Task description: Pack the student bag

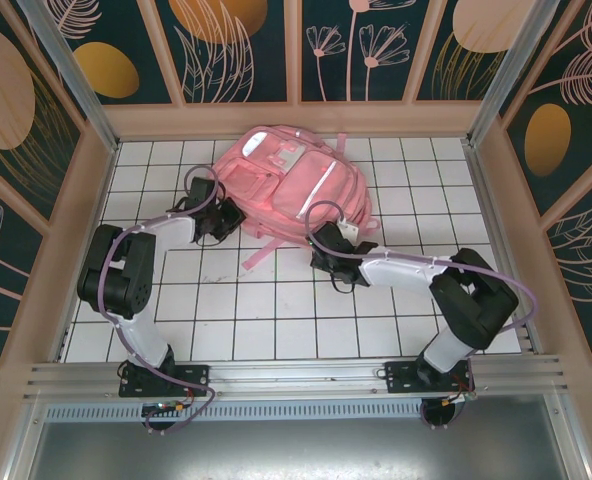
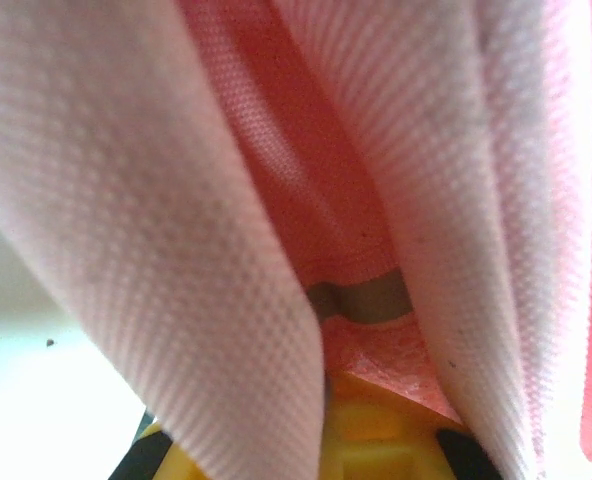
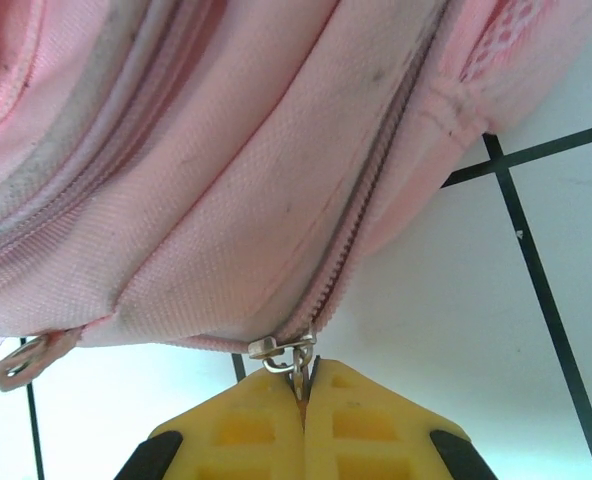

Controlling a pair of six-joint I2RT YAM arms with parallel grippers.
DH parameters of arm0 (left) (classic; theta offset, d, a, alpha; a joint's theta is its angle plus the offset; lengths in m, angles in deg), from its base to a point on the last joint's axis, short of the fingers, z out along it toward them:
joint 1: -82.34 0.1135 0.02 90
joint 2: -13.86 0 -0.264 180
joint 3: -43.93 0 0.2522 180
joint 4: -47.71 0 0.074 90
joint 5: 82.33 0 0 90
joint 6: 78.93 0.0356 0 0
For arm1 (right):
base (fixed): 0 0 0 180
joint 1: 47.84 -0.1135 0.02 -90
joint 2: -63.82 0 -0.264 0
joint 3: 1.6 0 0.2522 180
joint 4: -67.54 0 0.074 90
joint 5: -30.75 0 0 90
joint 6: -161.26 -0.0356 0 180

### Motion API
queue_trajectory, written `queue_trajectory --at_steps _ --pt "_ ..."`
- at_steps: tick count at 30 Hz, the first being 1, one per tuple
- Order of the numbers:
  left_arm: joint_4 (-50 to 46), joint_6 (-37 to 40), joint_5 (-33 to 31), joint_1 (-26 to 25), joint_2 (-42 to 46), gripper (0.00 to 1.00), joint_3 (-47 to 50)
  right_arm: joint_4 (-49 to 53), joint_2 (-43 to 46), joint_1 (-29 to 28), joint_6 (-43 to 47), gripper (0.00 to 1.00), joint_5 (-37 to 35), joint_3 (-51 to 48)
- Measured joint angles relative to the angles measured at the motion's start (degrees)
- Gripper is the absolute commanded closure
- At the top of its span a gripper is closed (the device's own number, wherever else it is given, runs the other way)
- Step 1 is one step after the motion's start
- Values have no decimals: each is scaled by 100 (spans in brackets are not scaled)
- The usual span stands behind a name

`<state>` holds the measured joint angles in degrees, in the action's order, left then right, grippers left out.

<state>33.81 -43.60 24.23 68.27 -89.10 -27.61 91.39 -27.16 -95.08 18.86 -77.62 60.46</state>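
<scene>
The student bag (image 1: pixel 288 185), a big pink backpack with a pale stripe, lies flat at the back middle of the tiled table. My left gripper (image 1: pixel 222 216) is at its left side. In the left wrist view, the left gripper (image 2: pixel 361 395) has its yellow fingers shut on a fold of the bag's pink fabric (image 2: pixel 206 240). My right gripper (image 1: pixel 328 246) is at the bag's near right corner. In the right wrist view, the right gripper (image 3: pixel 304 385) is shut on the metal zipper pull (image 3: pixel 298 362) at the end of a closed zip (image 3: pixel 361 220).
A pink strap (image 1: pixel 261 255) trails from the bag onto the white tiled table (image 1: pixel 276 320). Dark patterned walls in pale wooden frames (image 1: pixel 91 200) ring the table on three sides. Another metal pull ring (image 3: pixel 21 360) hangs at the bag's lower left.
</scene>
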Motion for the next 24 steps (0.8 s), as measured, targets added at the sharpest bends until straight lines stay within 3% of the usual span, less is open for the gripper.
queue_trajectory --at_steps 2,4,8,12,18,21,24 --pt "-122 101 -2 26 -28 56 -92 -66 39 -4 114 100 52 -20" --pt "-179 125 -26 109 -26 42 -92 -101 48 -31 238 100 85 -24" --pt "-94 -20 9 245 107 40 175 -181 48 -116 435 100 184 -24" --pt "90 -352 92 133 638 45 765 -214 48 -164 562 100 262 -24" --pt "514 -1005 175 -955 1054 50 1224 -236 48 -256 673 100 372 11" --pt "750 -1342 166 -1513 1071 44 1322 -262 48 -330 713 100 448 46" --pt "960 -1604 101 -1827 1071 31 1331 -306 48 -417 715 100 498 68"
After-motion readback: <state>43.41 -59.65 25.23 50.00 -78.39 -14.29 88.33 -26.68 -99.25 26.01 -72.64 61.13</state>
